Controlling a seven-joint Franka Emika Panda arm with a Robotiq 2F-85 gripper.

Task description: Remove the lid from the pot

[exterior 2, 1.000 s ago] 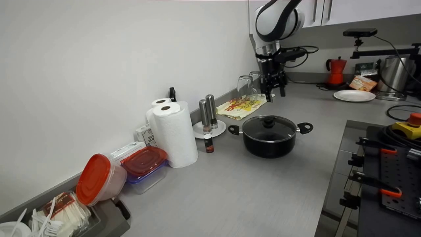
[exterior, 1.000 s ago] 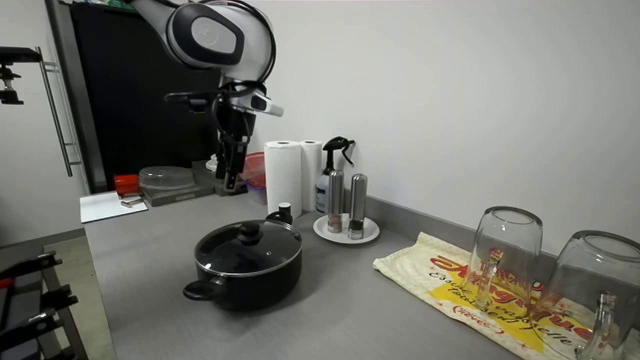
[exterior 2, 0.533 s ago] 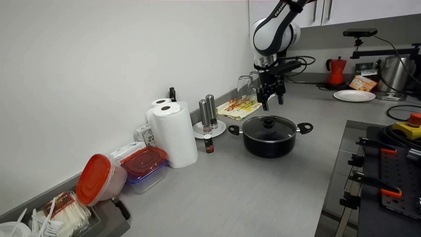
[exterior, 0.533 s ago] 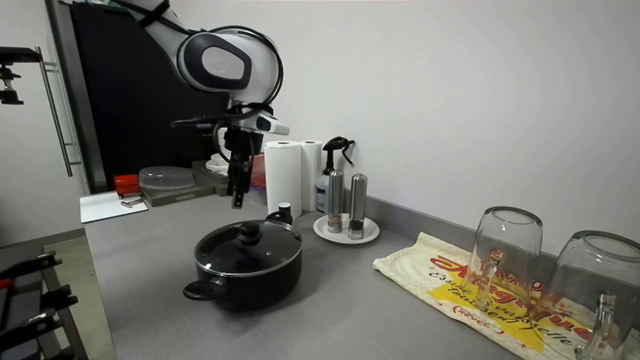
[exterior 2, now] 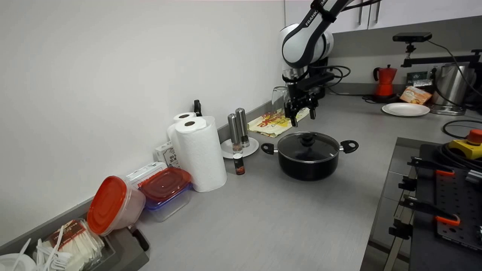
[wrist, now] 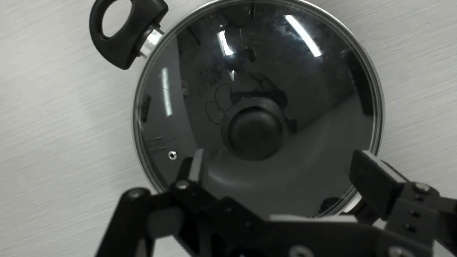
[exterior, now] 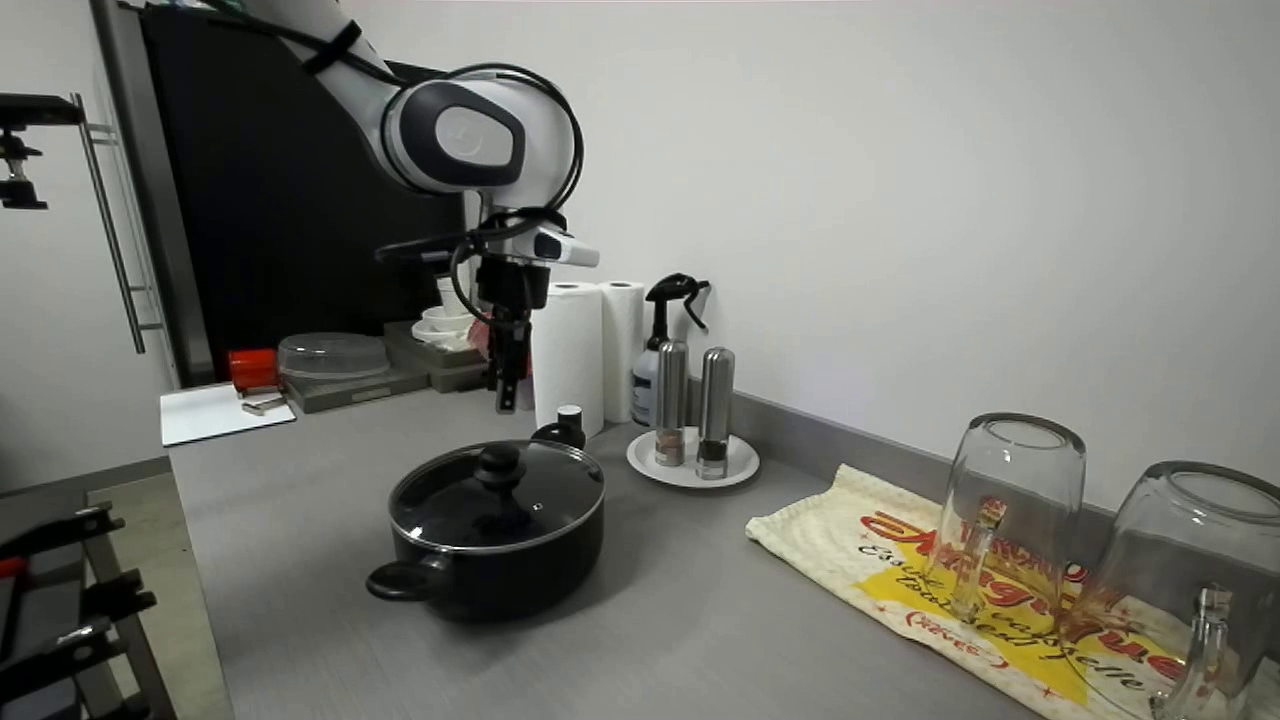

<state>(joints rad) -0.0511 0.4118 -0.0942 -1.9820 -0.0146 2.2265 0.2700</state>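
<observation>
The pot (exterior: 520,580) is low, wide and black with two loop handles; it also shows in an exterior view (exterior 2: 308,169). The round glossy lid (exterior: 440,510) sits on it, with a black knob (exterior: 499,466) at its centre. In the wrist view the lid (wrist: 321,96) fills the middle and its knob (wrist: 255,132) lies a little ahead of the fingertips, nearer the left finger. My gripper (wrist: 280,160) is open and empty. In both exterior views the gripper (exterior: 506,400) (exterior 2: 303,119) hangs above the lid, fingers pointing down, apart from it. One handle is partly hidden behind the right finger.
Paper towel rolls (exterior: 567,350), a small spice jar (exterior 2: 239,164) and two steel mills (exterior: 716,410) on a white plate (exterior: 640,458) stand near the pot by the wall. Glass mugs (exterior: 1010,500) rest on a printed cloth (exterior: 850,560). Plastic containers (exterior 2: 165,188) stand along the wall.
The gripper has come down closer to the pot, then shifted sideways toward the wall and the paper towel rolls. The pot and lid have not moved. The gripper stays open.
</observation>
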